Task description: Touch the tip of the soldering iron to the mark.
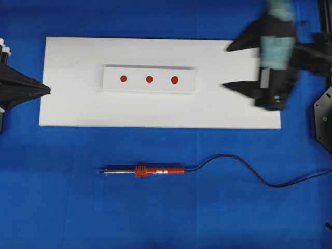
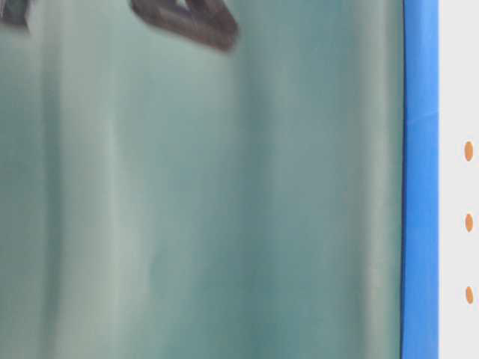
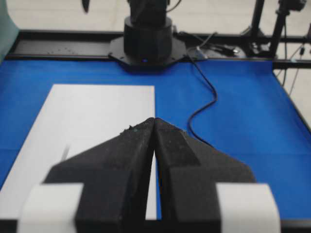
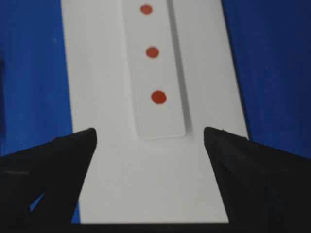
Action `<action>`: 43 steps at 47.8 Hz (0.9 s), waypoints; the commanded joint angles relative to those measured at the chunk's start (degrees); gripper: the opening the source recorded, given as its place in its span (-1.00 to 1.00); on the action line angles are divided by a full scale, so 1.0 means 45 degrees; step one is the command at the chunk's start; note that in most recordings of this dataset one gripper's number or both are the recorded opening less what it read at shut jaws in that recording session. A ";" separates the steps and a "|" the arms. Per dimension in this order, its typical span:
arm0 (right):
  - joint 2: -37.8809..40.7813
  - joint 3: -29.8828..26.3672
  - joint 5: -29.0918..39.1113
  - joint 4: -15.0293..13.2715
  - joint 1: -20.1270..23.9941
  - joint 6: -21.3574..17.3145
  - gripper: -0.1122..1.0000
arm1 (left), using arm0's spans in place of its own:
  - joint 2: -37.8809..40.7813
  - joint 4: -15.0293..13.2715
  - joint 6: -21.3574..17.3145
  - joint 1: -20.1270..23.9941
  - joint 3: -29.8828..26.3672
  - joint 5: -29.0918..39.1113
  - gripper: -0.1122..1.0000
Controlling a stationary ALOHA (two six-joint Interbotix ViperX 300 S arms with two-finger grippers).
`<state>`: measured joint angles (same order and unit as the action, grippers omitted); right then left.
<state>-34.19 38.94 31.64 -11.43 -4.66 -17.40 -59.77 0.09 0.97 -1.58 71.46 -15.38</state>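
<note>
While nothing is yet held, the scene reads so:

Soldering iron: the slim orange-red-handled soldering iron with dark metal shaft lies flat on the blue cloth, just below the flat white board, untouched.
Axis: its long axis runs left to right in the overhead view; the tip points left, the black cord trails right.
Marks: three red dots sit in a row on the raised white strip, likely as targets.
Right gripper: fingers spread wide, empty, over the board's right end, probably readied for a pickup.
Left gripper: fingers pressed together, empty, parked at the board's left edge.
</note>
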 commanded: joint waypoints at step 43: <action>-0.6777 0.6797 -0.4336 0.0117 -0.0215 -0.0098 0.74 | 0.0000 0.0020 0.0020 0.0039 -0.0156 -0.0020 -0.80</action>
<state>-65.48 69.96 13.71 -11.07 -5.54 -17.67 -60.03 0.09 0.97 -1.58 71.46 -14.85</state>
